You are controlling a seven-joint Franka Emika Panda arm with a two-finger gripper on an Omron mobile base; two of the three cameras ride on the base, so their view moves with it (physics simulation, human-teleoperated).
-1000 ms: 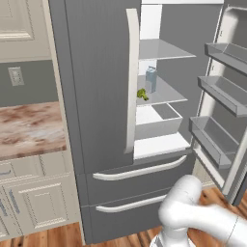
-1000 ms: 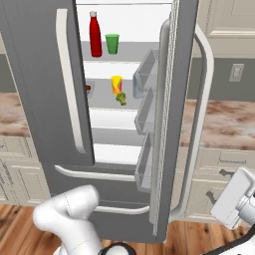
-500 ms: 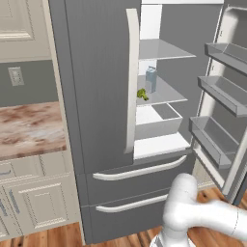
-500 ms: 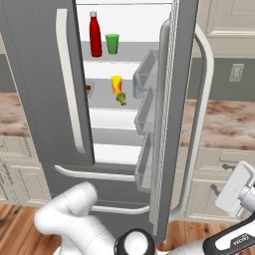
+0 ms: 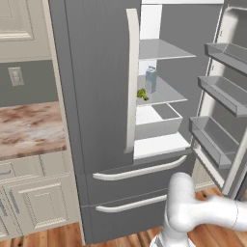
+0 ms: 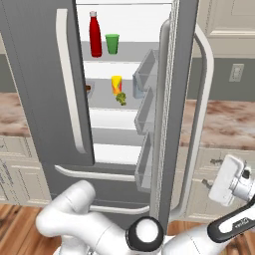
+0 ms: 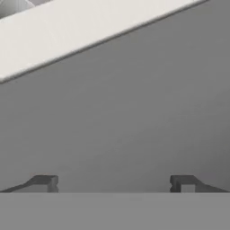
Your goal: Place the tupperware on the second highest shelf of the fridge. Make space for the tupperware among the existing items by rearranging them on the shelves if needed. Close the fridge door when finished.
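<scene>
Fridge (image 5: 96, 96) stands with its right door swung open, left door shut. Gripper (image 7: 114, 183) has its two tips spread wide, nothing between them, facing a flat grey surface with a pale band running across at 11 o'clock; can't tell from the hand view which part of the fridge that is. In the right base view the hand (image 6: 230, 180) sits low at 4 o'clock, outside the open door, well apart from the shelves.

Tupperware: a small box (image 6: 89, 88) barely peeks out at the left edge of the second shelf down (image 6: 107, 102), mostly hidden by the shut door, too small to be sure. It lies at about 10 o'clock from the hand.

Same shelf: yellow item (image 6: 116, 83), broccoli (image 6: 121, 99) just in front of it. Top shelf: red bottle (image 6: 95, 34), green cup (image 6: 112, 43) beside it. Left base view shows the blue carton (image 5: 151, 79) near the broccoli (image 5: 142, 94).
</scene>
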